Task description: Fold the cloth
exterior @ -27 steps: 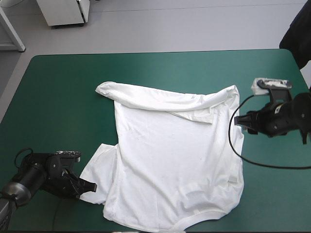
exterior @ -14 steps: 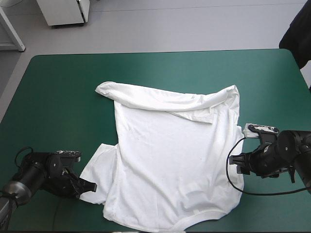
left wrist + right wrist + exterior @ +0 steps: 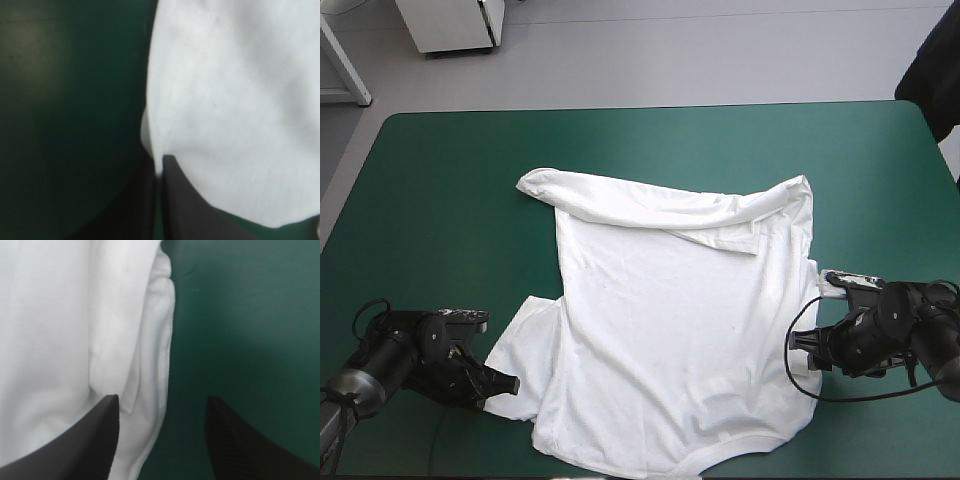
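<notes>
The white T-shirt point(image 3: 670, 310) lies spread over the middle of the teal-green table, its far edge rolled over and a sleeve sticking out at the near left. My left gripper point(image 3: 505, 385) is at that sleeve's tip, shut on the T-shirt point(image 3: 225, 100), with the white cloth pinched at its fingertips point(image 3: 172, 170). My right gripper point(image 3: 804, 343) sits low at the shirt's right edge. In the right wrist view its fingers point(image 3: 107, 420) stand open, one over the folded hem of the T-shirt point(image 3: 75, 330), the other over bare cover.
Teal-green cover point(image 3: 440, 180) lies bare to the left, far side and right of the shirt. The table's near edge runs closer to the left gripper than to the right one.
My right arm has swung from beside the shirt's upper right corner toward the near side, down to the shirt's lower right edge. The left arm and the shirt have stayed put.
</notes>
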Controlling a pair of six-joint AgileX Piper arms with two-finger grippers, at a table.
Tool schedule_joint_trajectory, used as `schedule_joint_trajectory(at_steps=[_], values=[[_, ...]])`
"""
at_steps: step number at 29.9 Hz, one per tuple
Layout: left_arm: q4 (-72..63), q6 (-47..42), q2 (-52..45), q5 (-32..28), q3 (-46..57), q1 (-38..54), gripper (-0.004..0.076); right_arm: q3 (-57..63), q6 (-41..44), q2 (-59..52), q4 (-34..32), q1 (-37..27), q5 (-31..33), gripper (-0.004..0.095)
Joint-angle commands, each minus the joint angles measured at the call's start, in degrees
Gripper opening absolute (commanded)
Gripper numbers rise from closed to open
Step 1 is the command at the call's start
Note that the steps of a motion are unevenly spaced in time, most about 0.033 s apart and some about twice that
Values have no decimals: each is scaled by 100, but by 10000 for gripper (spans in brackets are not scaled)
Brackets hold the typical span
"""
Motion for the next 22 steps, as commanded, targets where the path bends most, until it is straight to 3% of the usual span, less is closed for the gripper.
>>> schedule_joint_trajectory(at_steps=[1, 11, 13, 17, 22], values=[[-121, 18, 14, -336, -87, -8, -22, -114, -47, 213, 92, 157, -239, 486], [-144, 18, 14, -314, -87, -8, -22, -31, 1081, 1320, -401, 1401, -640, 346], [-144, 18, 4, -286, -87, -8, -22, -5, 1165, 1394, -401, 1535, -681, 272], [-144, 18, 4, -288, -87, -8, -22, 96, 1200, 1422, -427, 1662, -748, -16], [-121, 18, 4, -278, -187, -8, -22, 74, 1200, 1272, -457, 1662, -658, -16]])
